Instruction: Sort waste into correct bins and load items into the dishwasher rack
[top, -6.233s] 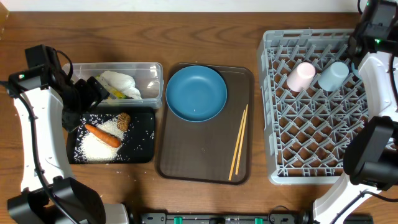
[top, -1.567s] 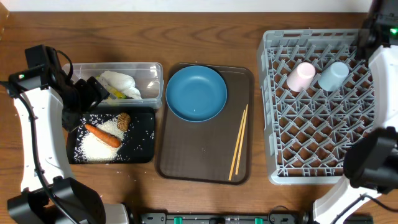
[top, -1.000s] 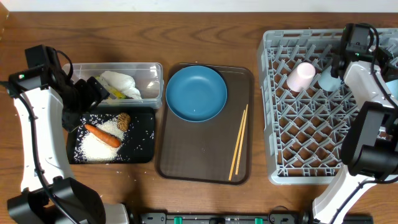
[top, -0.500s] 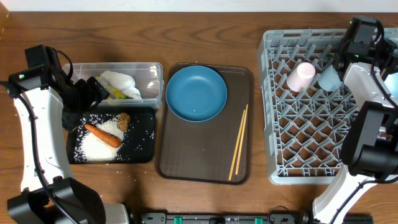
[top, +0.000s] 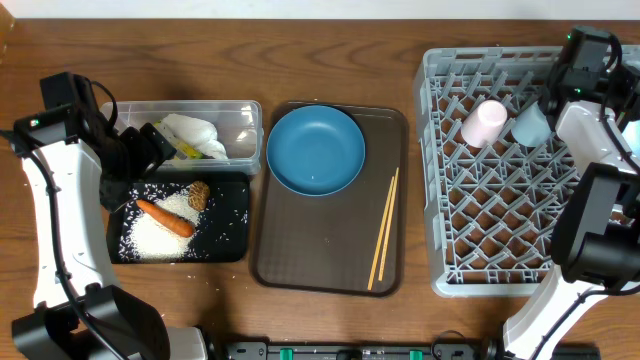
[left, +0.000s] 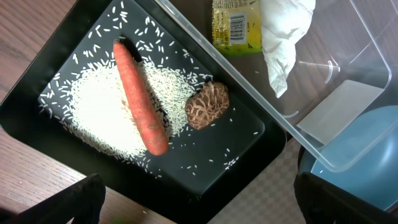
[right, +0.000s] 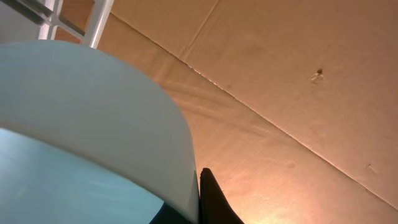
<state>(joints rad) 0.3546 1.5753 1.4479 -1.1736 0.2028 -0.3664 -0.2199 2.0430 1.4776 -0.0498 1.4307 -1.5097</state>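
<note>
Your left fingers (left: 205, 205) hang spread wide and hold nothing, above the black tray (top: 232, 246), where the carrot (left: 140, 99), the lump (left: 208, 107) and the rice (left: 99, 112) lie. Just beside it, the tub (top: 245, 112) holds the wrapper (left: 236, 25) and the napkin (left: 283, 37), so the waste looks sorted.

The plate (top: 315, 150) and the chopsticks (top: 384, 228) lie on the brown tray (top: 310, 250), not yet loaded.

In the rack (top: 500, 230), the pink cup (top: 484, 122) and the blue cup (top: 530, 125) sit at the far side.

Your right fingers (right: 205, 193) are closed, seemingly on the rim of the bowl (right: 93, 124), at the rack's far right corner. You are loading that bowl. Next, bring it over a free stretch of pegs, clear of the cups, tilt it, lower it, then let go.
</note>
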